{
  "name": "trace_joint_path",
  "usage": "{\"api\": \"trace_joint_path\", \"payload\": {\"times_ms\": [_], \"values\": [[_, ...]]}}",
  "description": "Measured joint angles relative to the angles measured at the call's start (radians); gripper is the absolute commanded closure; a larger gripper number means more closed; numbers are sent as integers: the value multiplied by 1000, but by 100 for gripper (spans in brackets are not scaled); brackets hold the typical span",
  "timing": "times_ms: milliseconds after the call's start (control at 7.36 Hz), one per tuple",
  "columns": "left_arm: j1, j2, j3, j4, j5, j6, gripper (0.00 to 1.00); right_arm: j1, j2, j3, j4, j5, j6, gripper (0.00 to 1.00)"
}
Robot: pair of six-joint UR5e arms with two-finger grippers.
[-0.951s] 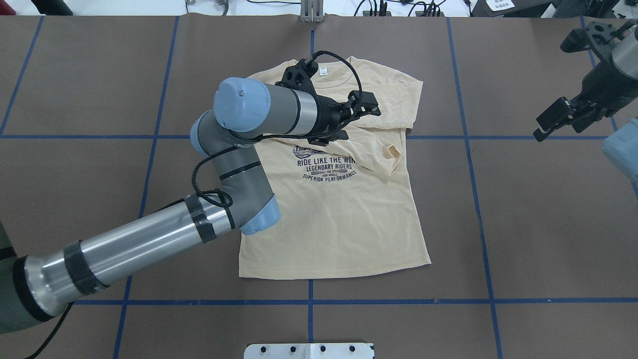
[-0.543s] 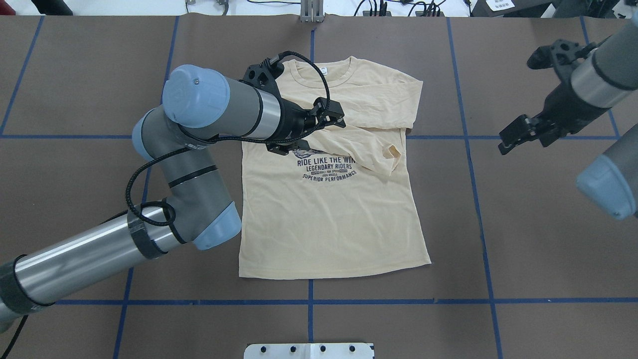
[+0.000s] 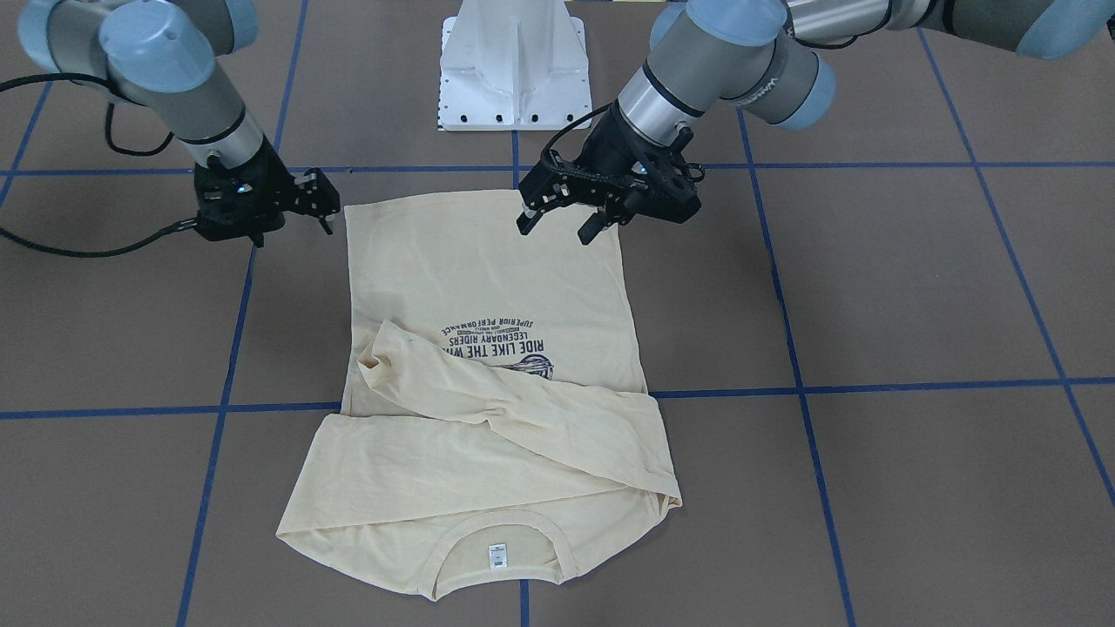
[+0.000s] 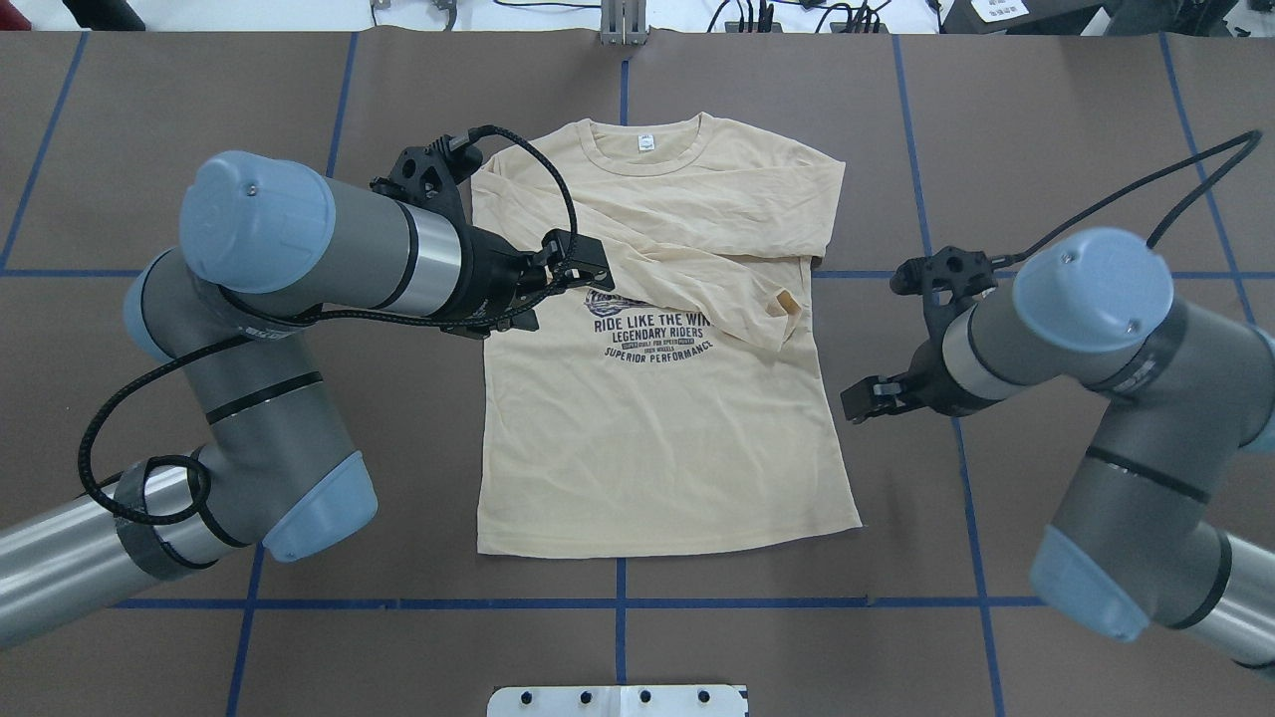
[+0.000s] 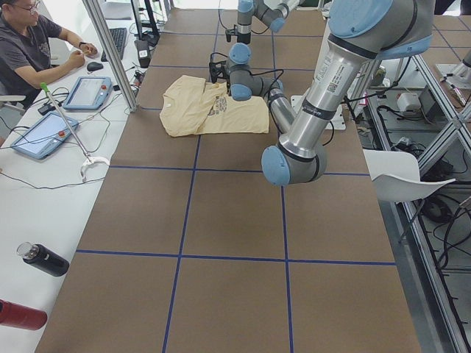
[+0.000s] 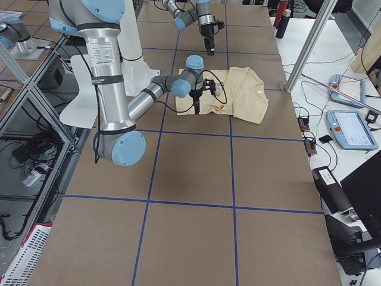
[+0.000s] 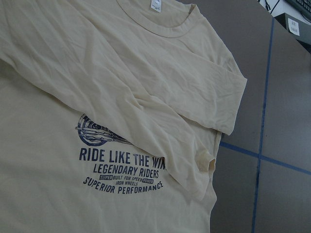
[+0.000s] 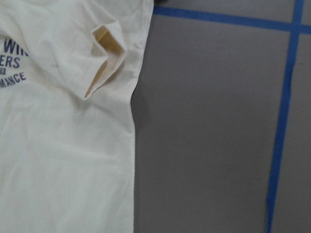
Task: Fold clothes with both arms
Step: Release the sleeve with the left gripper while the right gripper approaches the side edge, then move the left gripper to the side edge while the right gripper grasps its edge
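Table (image 4: 697, 573) lies open past shirt (image 4: 667, 448) hem (arms (image 4: 299, 239) flank sides).

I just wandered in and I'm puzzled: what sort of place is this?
Probably a robotics lab: a left arm and right arm by a shirt, a table gridded with blue tape, a person beside tablets.

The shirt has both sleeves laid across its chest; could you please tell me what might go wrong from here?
1. The shirt lies flat and thin on the table, so an open gripper closing on an edge may miss it or catch only the top layer.
2. The upper sleeve's cuff sits puckered and loose near the side edge. The right gripper, just outside that edge, or the left gripper above the shirt, could drag the sleeve out of place.
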Motion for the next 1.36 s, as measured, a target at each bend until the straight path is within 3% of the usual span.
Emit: {"api": "trace_joint_path", "payload": {"times_ms": [272, 815, 1358], "values": [[1, 6, -11, 2, 3, 1, 0, -97, 4, -20, 35, -55, 120, 0], [6, 9, -13, 2, 6, 1, 0, -147, 6, -64, 32, -50, 140, 2], [8, 11, -11, 3, 7, 1, 0, -160, 8, -77, 30, -20, 140, 17]]}}
